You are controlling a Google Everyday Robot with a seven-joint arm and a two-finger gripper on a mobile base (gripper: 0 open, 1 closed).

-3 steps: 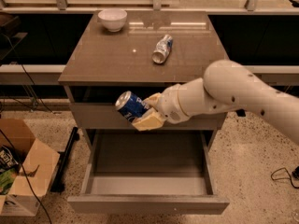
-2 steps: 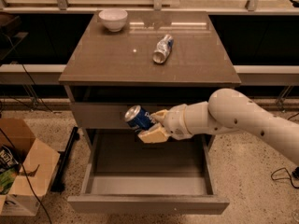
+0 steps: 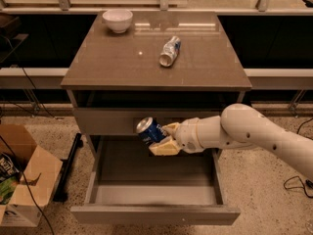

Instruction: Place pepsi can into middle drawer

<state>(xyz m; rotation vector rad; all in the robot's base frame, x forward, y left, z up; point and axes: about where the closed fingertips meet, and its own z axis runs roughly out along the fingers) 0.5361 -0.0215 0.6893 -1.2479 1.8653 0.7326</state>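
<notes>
The blue pepsi can [image 3: 150,130] is held tilted, silver top toward the upper left, in my gripper [image 3: 165,139]. The gripper is shut on the can, with cream fingers [image 3: 164,147] above and below it. It hangs over the back part of the open middle drawer [image 3: 155,213], a little above the drawer's flat grey floor and in front of the closed drawer face above. My white arm reaches in from the right.
A silvery-white can [image 3: 169,51] lies on its side on the cabinet top [image 3: 107,62]. A white bowl [image 3: 117,19] sits at the back left corner. An open cardboard box [image 3: 24,180] stands on the floor left of the cabinet. Cables lie on the floor.
The gripper with the can has moved lower and a little to the right, from level with the upper drawer face down to over the open drawer.
</notes>
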